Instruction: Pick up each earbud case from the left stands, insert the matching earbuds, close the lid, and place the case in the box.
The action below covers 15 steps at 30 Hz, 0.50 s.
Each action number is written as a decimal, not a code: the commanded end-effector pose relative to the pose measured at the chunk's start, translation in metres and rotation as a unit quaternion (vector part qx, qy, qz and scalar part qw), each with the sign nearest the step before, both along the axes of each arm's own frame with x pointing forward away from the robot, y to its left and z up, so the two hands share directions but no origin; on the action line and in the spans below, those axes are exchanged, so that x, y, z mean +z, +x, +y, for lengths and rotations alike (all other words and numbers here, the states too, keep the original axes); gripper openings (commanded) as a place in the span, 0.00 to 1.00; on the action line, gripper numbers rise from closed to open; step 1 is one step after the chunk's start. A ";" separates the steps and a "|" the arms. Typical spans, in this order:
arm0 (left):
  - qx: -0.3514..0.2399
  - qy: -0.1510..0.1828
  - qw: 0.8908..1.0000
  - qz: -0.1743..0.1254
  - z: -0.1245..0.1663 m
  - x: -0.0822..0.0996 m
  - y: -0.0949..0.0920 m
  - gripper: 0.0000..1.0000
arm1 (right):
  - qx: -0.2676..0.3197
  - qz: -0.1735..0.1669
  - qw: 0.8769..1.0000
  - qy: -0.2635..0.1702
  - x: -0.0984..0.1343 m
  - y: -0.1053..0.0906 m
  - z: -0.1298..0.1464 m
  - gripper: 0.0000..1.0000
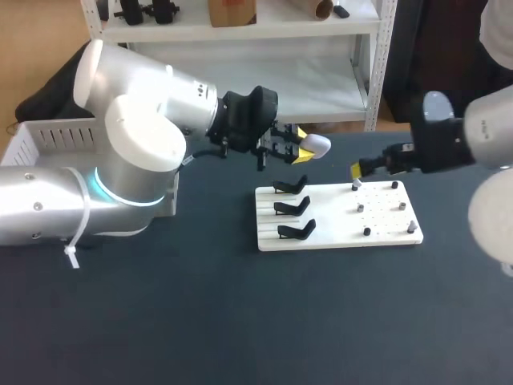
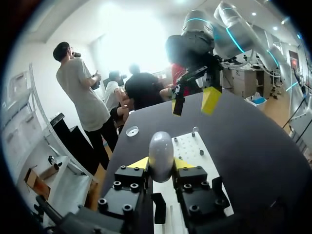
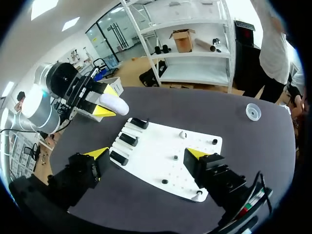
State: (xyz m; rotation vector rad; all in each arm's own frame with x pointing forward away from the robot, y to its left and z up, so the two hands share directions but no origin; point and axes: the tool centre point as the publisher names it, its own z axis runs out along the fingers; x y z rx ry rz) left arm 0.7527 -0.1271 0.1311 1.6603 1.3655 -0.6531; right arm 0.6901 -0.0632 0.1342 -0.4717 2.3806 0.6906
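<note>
Clamping case, its nose toward right gripper, left gripper hangs beyond board's far edge. Right gripper, jaws apart, hovers over board's right half.

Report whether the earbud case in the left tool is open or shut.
Shut, it seems: the earbud case held in the left tool is one smooth rounded shell, with no raised lid in any view.

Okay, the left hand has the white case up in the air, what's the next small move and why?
Probably move the open right hand across to the case in the left hand. The left hand is shut on the case, clear of the board, so opening its lid looks like the next step.
</note>
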 end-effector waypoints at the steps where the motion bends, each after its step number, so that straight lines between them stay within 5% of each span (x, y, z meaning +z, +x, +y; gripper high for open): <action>1: 0.000 0.000 1.000 -0.008 -0.003 0.002 -0.006 0.00 | 0.021 0.008 1.000 0.019 -0.006 0.011 0.012 1.00; 15: -0.026 -0.001 1.000 -0.005 -0.023 -0.003 -0.017 0.00 | 0.038 0.011 0.999 0.018 -0.005 0.020 0.025 1.00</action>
